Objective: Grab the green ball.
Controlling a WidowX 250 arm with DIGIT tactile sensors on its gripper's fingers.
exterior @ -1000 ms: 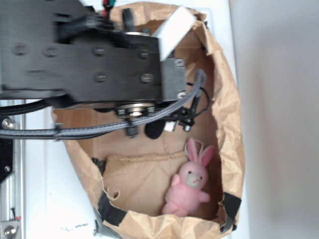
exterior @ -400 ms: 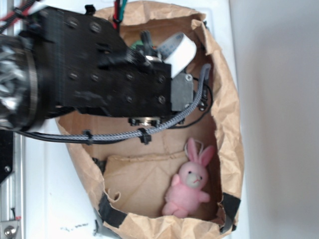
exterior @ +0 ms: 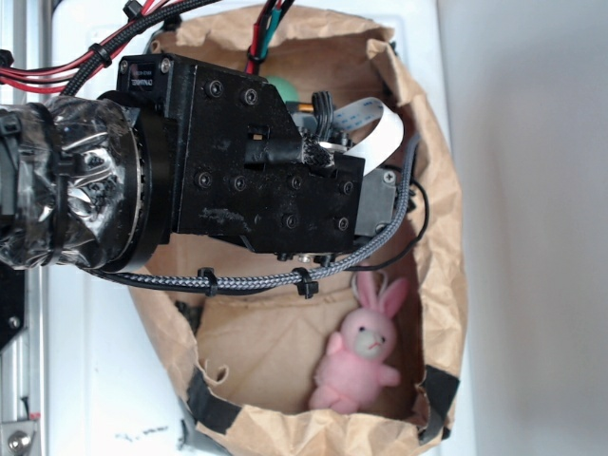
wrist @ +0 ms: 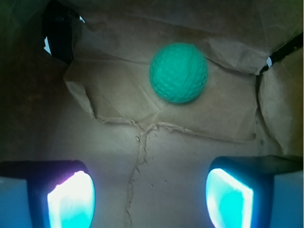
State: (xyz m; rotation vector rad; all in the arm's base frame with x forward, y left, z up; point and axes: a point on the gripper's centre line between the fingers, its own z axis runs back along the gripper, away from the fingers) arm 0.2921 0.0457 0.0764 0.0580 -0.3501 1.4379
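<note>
A crumpled brown paper bag (exterior: pixel 439 285) lies open on a white surface (exterior: pixel 95 380), its mouth edged with black tape, and most of its upper half is covered by the robot's black arm (exterior: pixel 237 171), which reaches in from the left with braided cables looped beneath it. Below the arm, a pink plush bunny (exterior: pixel 366 347) sits on the bag's floor, its ears right by the cable under the arm. The green ball (wrist: pixel 178 72) rests on the creased paper near the bag's back wall; in the exterior view only a sliver of it (exterior: pixel 275 87) shows above the arm. The gripper (wrist: pixel 149 197) is spread wide, its two fingers (wrist: pixel 71 199) short of the ball and holding nothing.
</note>
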